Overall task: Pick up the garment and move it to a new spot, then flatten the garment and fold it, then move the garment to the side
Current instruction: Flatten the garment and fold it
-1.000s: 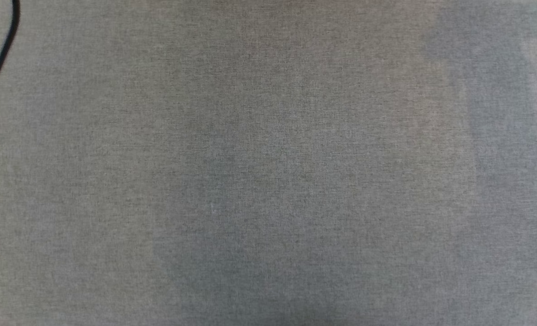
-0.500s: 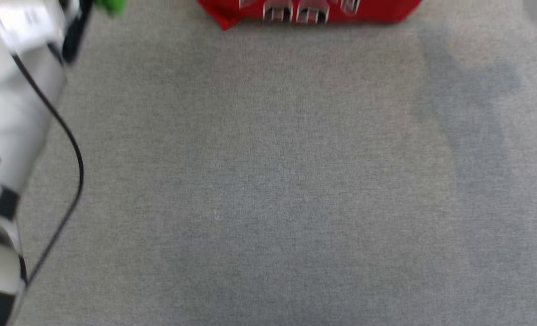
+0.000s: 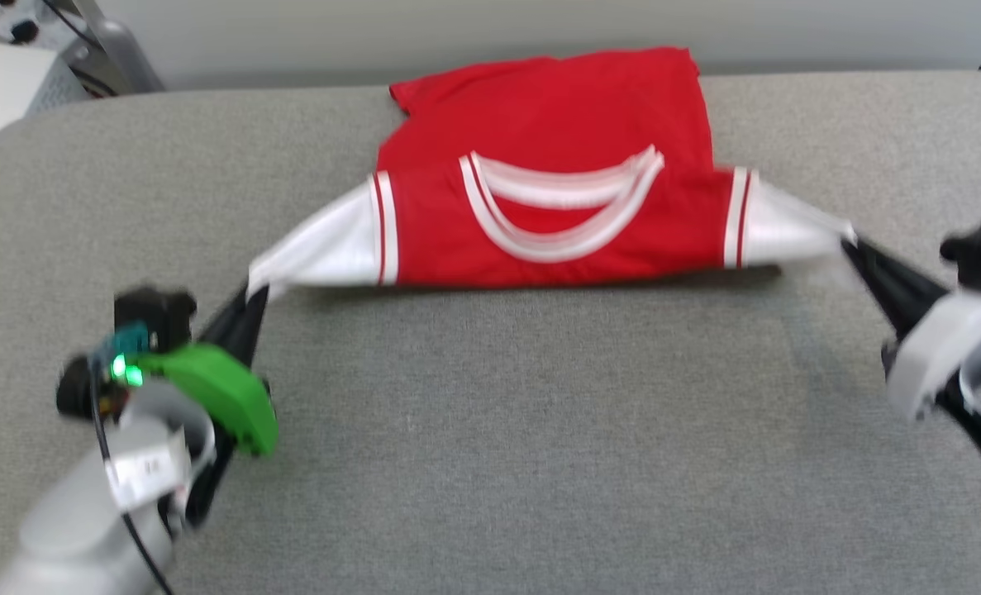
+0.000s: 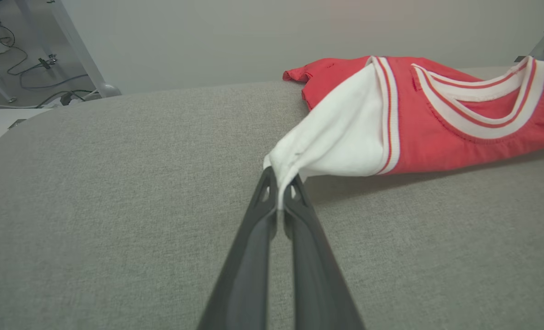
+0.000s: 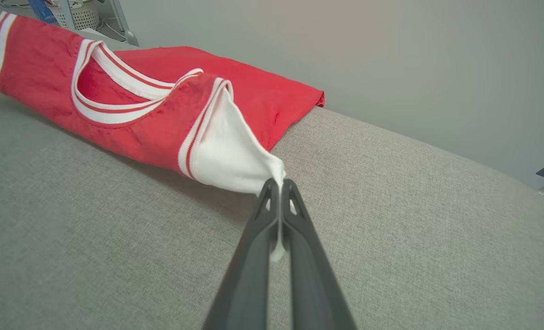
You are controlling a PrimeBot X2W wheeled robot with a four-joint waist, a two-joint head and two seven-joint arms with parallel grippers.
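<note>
**Mia:** Where is the red shirt (image 3: 556,223)?

**Tom:** At the back of the grey table (image 3: 490,446), with the neck hole up. Its far end reaches the table's back edge.

**Mia:** What does the head view show?

**Tom:** Both grippers at once. The left gripper (image 3: 252,299) pinches the tip of one white sleeve (image 3: 316,252). The right gripper (image 3: 852,244) pinches the other sleeve (image 3: 788,231). The shirt is pulled wide between them.

**Mia:** And up close?

**Tom:** The left wrist view shows white cloth squeezed tight between the dark fingers (image 4: 249,266), and cables (image 4: 33,78) on the floor past the table. The right wrist view shows its own tight pinch, a dark shadow under the shirt's front edge, and a basket (image 5: 77,16) far behind.

**Mia:** Is there room?

**Tom:** Lots. Wide grey table spreads in front of the shirt and out to both sides.
</note>
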